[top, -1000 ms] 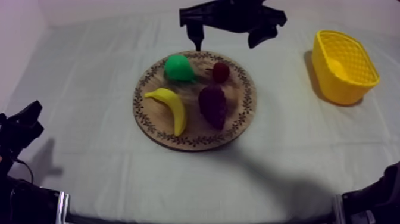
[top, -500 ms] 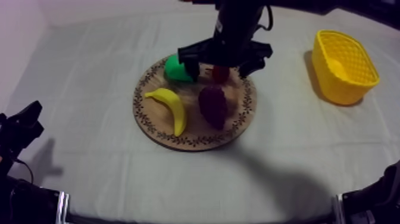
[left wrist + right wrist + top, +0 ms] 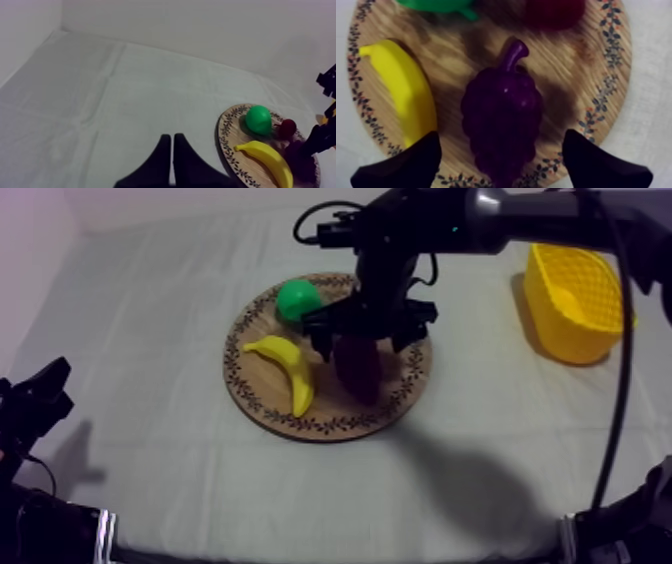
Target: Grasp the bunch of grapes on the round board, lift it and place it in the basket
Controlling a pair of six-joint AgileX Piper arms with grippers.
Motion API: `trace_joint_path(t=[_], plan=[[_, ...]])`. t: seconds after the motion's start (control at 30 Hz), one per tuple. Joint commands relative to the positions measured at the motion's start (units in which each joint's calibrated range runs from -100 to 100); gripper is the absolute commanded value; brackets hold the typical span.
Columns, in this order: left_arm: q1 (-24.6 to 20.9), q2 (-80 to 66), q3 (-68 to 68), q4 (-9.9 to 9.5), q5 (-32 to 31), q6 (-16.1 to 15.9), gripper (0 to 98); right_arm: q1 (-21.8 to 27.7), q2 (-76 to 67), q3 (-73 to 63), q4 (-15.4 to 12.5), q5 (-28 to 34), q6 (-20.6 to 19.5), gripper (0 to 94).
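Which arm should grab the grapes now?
Right. The right gripper has its fingers open either side of the bunch of grapes on the wooden board; the yellow basket sits on that side. The left gripper is shut, far off.

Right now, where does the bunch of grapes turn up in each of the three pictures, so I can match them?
Top view: bunch of grapes on the wooden board, right of the banana, under the right gripper.
Left wrist view: bunch of grapes on the board, behind the banana, by the right gripper.
Right wrist view: bunch of grapes between the open fingers, banana beside it.
Shared landmark: the banana.
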Motion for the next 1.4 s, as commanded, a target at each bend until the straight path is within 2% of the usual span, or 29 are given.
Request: trace_joint_path(t=[0.0,0.2,0.3,0.37,0.53,0.6,0.67,0.9,1.13,1.37], plan=[[0.0,0.0,0.0,0.00,0.0,0.0,0.1,0.1,2.3,-0.8,-0.2,0.1,0.1,92.0],[0.0,0.0,0.0,0.00,0.0,0.0,0.1,0.5,7.1,-3.3,-1.0,0.9,0.3,90.5],[0.0,0.0,0.0,0.00,0.0,0.0,0.1,0.7,8.8,-4.5,-1.3,1.2,0.4,84.3],[0.0,0.0,0.0,0.00,0.0,0.0,0.1,0.9,9.6,-5.1,-1.5,1.3,0.5,75.3],[0.0,0.0,0.0,0.00,0.0,0.0,0.1,1.1,10.2,-6.2,-1.5,0.8,0.8,45.6],[0.0,0.0,0.0,0.00,0.0,0.0,0.1,1.2,9.8,-6.3,-1.5,0.7,0.9,37.3],[0.0,0.0,0.0,0.00,0.0,0.0,0.1,1.2,9.1,-6.0,-1.6,0.6,1.1,32.9],[0.0,0.0,0.0,0.00,0.0,0.0,0.1,1.6,2.2,-3.0,-1.3,0.4,2.0,28.8],[0.0,0.0,0.0,0.00,0.0,0.0,0.1,3.9,-10.8,0.5,1.8,2.2,3.5,29.6],[0.0,0.0,0.0,0.00,0.0,0.0,0.1,8.6,-22.6,1.4,5.0,5.4,6.8,30.2]])
